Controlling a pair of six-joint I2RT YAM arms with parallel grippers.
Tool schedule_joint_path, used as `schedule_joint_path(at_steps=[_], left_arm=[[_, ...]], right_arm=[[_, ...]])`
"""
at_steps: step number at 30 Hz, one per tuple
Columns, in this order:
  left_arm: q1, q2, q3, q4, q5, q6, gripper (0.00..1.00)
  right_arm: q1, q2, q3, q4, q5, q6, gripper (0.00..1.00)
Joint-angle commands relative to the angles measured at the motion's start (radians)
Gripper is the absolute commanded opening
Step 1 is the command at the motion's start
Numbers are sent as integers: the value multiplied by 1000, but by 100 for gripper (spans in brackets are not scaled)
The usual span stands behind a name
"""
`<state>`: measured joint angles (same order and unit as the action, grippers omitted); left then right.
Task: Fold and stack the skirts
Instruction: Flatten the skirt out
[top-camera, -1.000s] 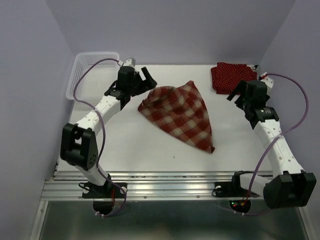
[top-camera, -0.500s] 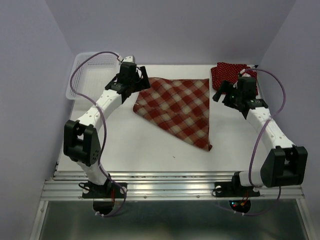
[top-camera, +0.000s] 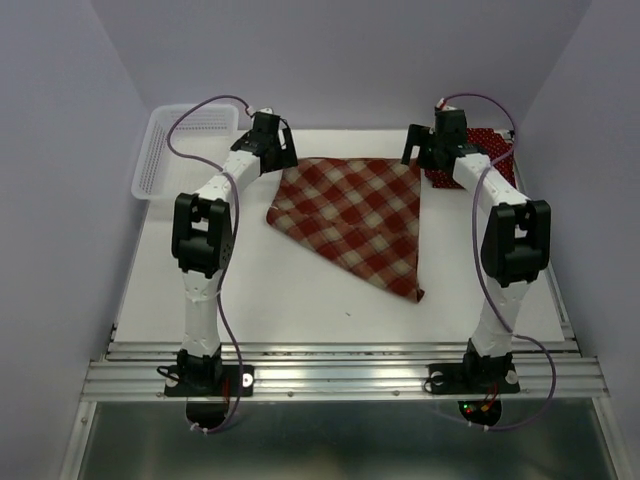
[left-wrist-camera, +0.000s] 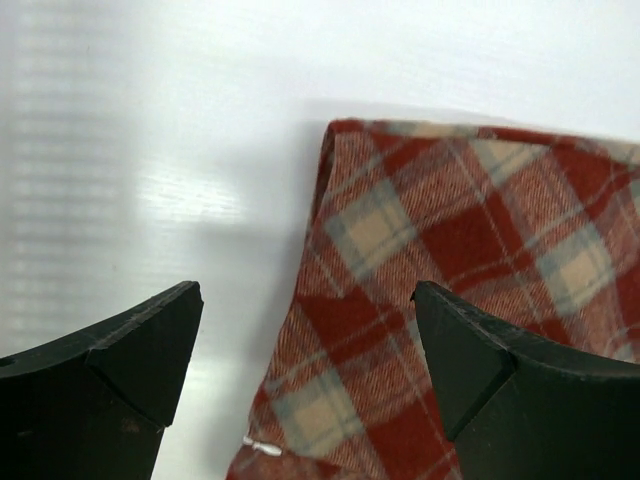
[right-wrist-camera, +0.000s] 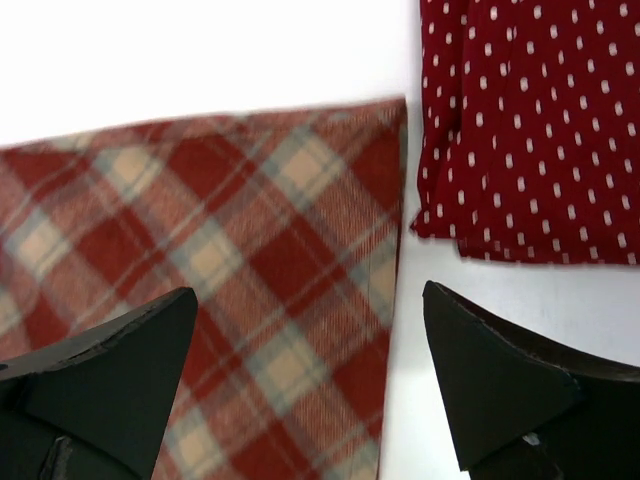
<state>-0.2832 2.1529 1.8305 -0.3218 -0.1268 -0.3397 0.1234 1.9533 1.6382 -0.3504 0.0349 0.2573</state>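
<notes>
Near the far edge of the bench (top-camera: 250, 290) I hold the left gripper (left-wrist-camera: 308, 290) and right gripper (right-wrist-camera: 310, 292) over corners of the red-and-cream plaid cloth skirt (top-camera: 360, 215), jaws wide, empty.

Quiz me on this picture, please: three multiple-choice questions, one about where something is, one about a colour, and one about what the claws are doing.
1. Where is the white basket?
A. By the far left corner of the table
B. In the middle of the table
C. By the near right corner

2. What does the cloth just right of the checked skirt look like?
A. Plain blue
B. Dark red with white dots
C. Green stripes

3. How are the left claw and the right claw set?
A. Both open
B. Both shut on something
C. One open, one shut

Answers:
1 A: the overhead view shows it at the far left.
2 B: the right wrist view shows white dots on dark red.
3 A: each wrist view shows a wide gap with nothing pinched.
</notes>
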Motion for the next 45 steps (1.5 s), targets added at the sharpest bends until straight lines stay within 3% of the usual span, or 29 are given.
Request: schedule_joint_path(at_steps=[1,5,10,12,22,28,33,34,35,39,42,45], left_arm=[[29,61,199,7,38,25,99],[50,200,384,-19,96,40,99],[52,300,463,-7,156,61,98],[58,317,480,-7,173,56,92],[67,383,489,64,248,25,79],[76,423,495,84,308,4,59],[87,444,487,110,360,-30,28],[88,446,486,115,375,-32,19],[90,449,483,125,380,-35,0],[101,414,435,144,369,-44,0],[113,355,359,179,351,-42,0],[131,271,193,266,355,-44,0]], right_arm=[[2,156,178,-2,71,-21,100],[2,315,417,-53,126,-35,100],[2,462,575,-45,114,-79,100],[2,492,612,-42,117,-81,100],[2,575,658,2,149,-69,100],[2,595,657,7,129,-59,100],[2,614,666,19,117,-50,98],[2,619,669,18,117,-50,95],[2,627,676,18,117,-52,94],[2,635,686,19,109,-43,79],[2,628,670,33,108,-41,74],[2,636,675,39,112,-36,49]])
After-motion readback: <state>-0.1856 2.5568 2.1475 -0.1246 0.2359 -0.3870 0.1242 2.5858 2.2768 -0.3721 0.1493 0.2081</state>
